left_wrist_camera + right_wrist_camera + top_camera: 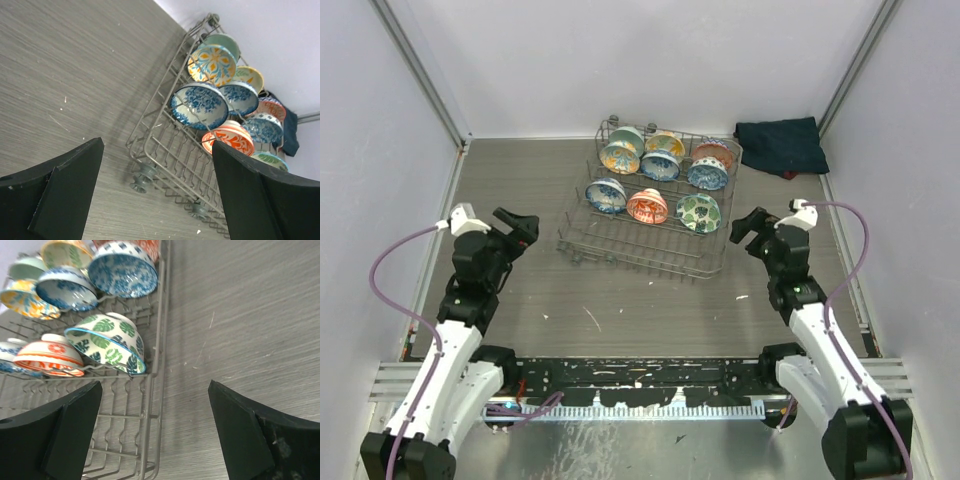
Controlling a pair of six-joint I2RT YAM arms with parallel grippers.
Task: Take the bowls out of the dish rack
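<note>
Plainly the left fingers (60,195) and right fingers (55,435) (both wide apart, empty) flank the bowls (647,206) in the dish rack (620,250).

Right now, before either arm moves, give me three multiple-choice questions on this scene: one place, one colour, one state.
1. Where is the dark folded cloth?
A. on the table, beside the far right corner of the grey wire dish rack
B. inside the rack
C. between the arms' bases

2. What pattern has the small ceramic bowl nearest the right gripper?
A. purple stripes
B. green leaves
C. plain black

3. How are the left gripper and right gripper?
A. left shut on a bowl
B. right shut on the rack
C. both open, empty

Answers: 1 A, it lies outside the rack. 2 B, green leaves on white. 3 C, the wrist views show both wide apart, gripping nothing.
</note>
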